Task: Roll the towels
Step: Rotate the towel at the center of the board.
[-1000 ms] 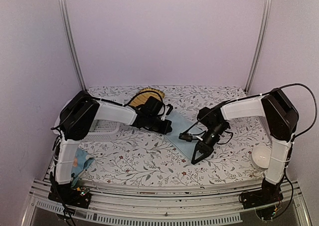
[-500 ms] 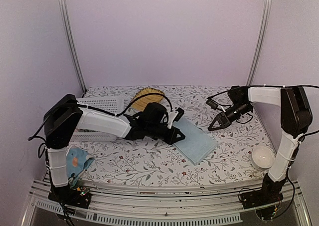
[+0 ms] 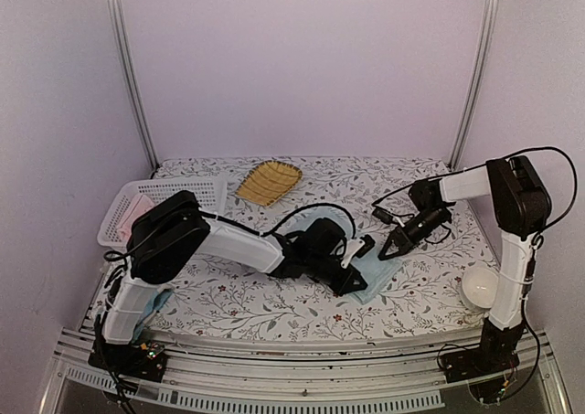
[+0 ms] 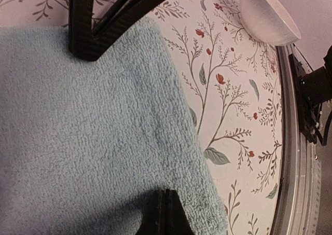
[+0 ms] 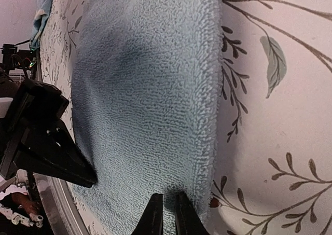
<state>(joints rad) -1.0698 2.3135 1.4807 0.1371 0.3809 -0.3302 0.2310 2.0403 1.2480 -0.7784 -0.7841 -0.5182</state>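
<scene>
Printed small towel (image 3: 151,300) lies bunched, unrolled, at our desk's (image 3: 256,304) left edge. Our closed left pincer (image 3: 352,284) presses the plain blue towel (image 3: 379,284) mid-desk (flat, no roll begun). Whether the right pincer (image 3: 388,248) grips it, we cannot tell.

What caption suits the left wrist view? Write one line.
Blue terry towel on floral table, left gripper and right gripper both over it, white bowl beyond.

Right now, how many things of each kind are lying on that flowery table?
Towels: 2 (plain blue towel, printed towel)
Yellow tray: 1
White basket: 1
White bowl: 1
Total: 5
</scene>
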